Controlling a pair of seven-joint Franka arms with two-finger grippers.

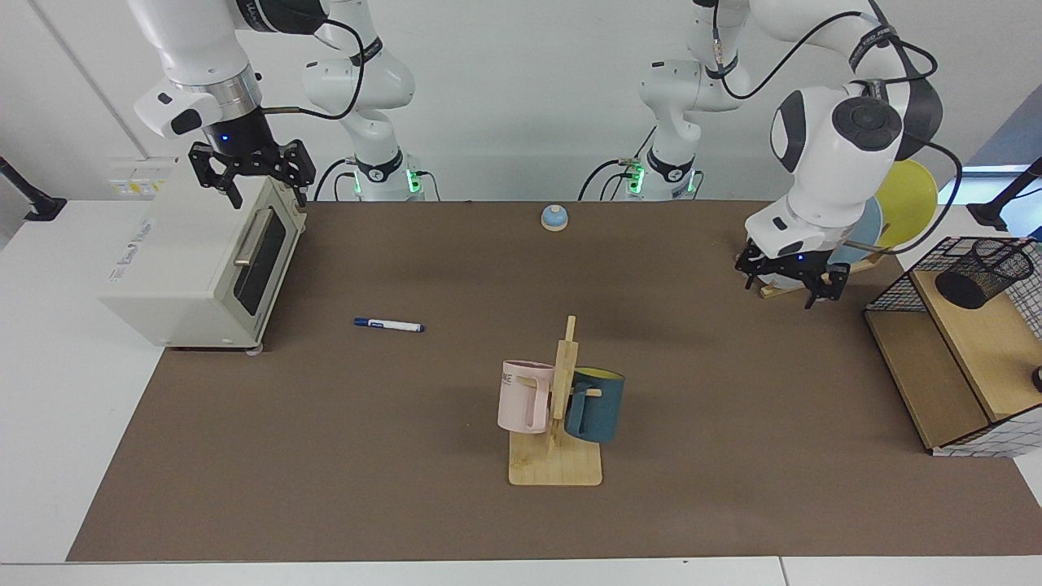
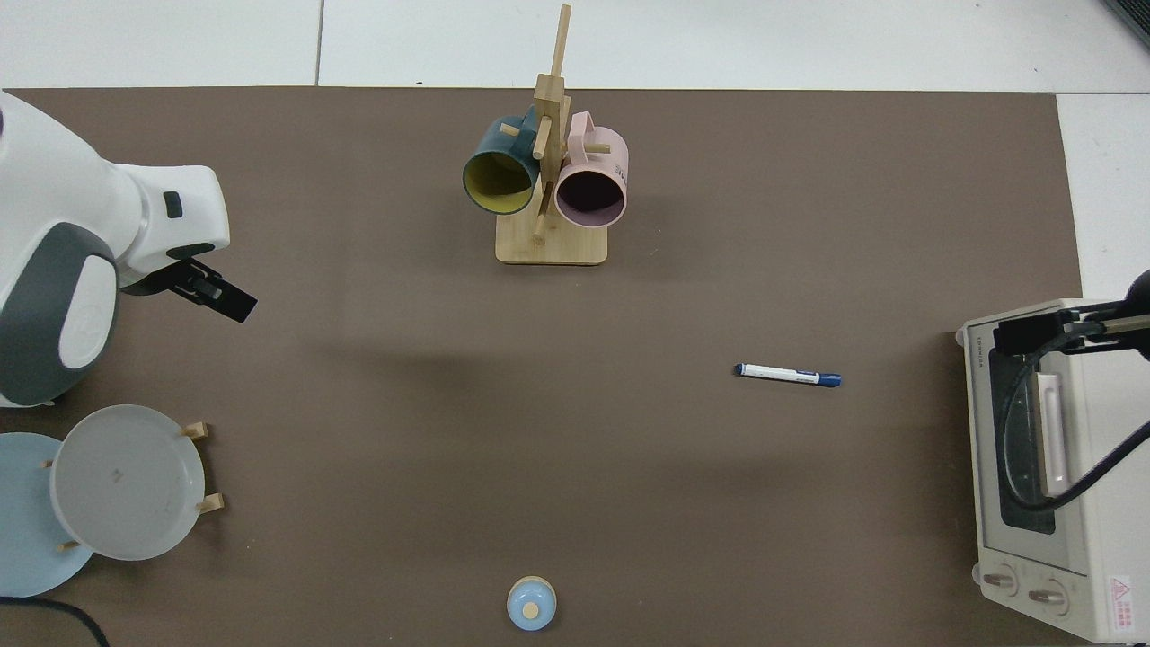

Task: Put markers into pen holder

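The marker point(image 1: 389, 325), white with a dark blue cap, lies flat on the brown mat left of centre; in the top view the marker point(image 2: 788, 375) sits toward the right. The pen holder point(image 1: 983, 273), a small black mesh cup, stands on the wooden shelf inside the wire basket at the far right and does not show in the top view. My right gripper point(image 1: 252, 172) hangs open above the toaster oven's top edge, left of the marker. My left gripper point(image 1: 788, 285) hovers open high over the mat by the plates, left of the pen holder, and holds nothing.
A cream toaster oven point(image 1: 203, 260) stands at the left edge. A wooden mug rack point(image 1: 558, 464) with a pink mug point(image 1: 525, 396) and a teal mug point(image 1: 595, 404) is front centre. A blue bell point(image 1: 554, 217) sits at the back, plates point(image 1: 908, 199) behind the left gripper, and a wire basket point(image 1: 895, 285) at right.
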